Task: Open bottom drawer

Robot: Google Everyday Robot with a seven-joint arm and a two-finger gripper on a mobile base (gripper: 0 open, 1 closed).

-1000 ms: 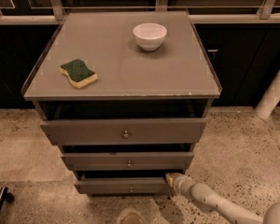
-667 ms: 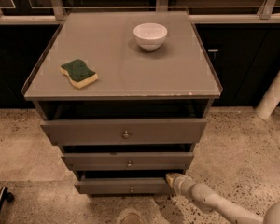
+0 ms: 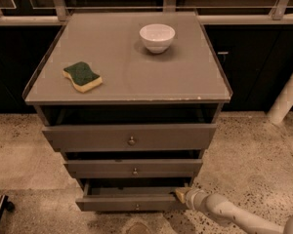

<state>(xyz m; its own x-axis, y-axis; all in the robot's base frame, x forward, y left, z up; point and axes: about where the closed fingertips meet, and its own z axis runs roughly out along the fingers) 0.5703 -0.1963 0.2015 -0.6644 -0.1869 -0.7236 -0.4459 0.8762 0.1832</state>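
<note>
Low on the right, beneath the counter [image 3: 136, 77], the hand [image 3: 181, 194] is sitting at the right end of the bottom drawer [image 3: 117, 202], just where the upper corner of the drawer front is ending. Its yellowish tip is appearing to touch that corner, though the contact itself is too dim to be sure of. The hand is closed; whether it is gripping anything, I cannot tell. The arm [image 3: 224, 212] is coming in from the lower right edge, lying low over the speckled floor [image 3: 254, 150] and running up and leftward in pale, rounded segments toward the hand, nearly level with the drawer.

The bottom drawer is sitting lowest in the stack of three, standing partway out so that a strip of its inside is showing behind the front. Its knob [image 3: 136, 207] is sitting at the middle of the front, well to the left of the hand and apart from it. Above it, the middle drawer [image 3: 102, 168] and the top drawer [image 3: 88, 138] are also standing slightly out, each with a dark gap over it.

On the counter, a white bowl [image 3: 157, 37] is standing upright near the back right, and a green-topped sponge [image 3: 82, 76] is lying flat toward the front left, well apart from the bowl. A pale post [image 3: 288, 94] is leaning at the far right, beside the counter and clear of the arm.
</note>
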